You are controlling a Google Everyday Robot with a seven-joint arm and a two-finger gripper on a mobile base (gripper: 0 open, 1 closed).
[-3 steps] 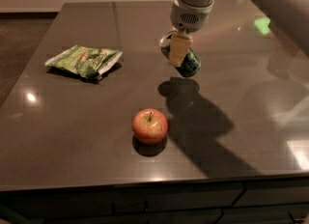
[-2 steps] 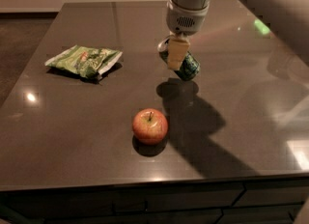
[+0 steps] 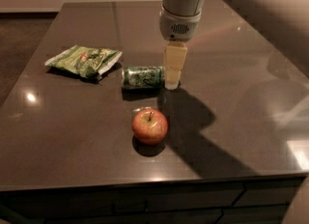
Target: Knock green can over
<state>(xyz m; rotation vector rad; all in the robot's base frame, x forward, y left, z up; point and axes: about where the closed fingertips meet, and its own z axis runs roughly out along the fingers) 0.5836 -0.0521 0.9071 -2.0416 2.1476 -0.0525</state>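
The green can [image 3: 143, 77] lies on its side on the dark table [image 3: 241, 121], left of centre, with its length running left to right. It is dark green with pale green markings. My gripper [image 3: 172, 83] hangs straight down from the grey wrist, its cream tip low over the table. The tip stands at the can's right end, touching it or very nearly so. The can's right end is partly hidden behind the gripper.
A flat green-and-white snack bag [image 3: 84, 60] lies left of the can, close to its left end. A red apple [image 3: 150, 125] sits in front of the can. The arm's shadow falls right of the apple. The table's front edge [image 3: 145, 182] is near.
The can was tilted at the gripper, further right. It now lies flat on its side, further left. The gripper has come down and slightly left. Apple and bag have not moved.
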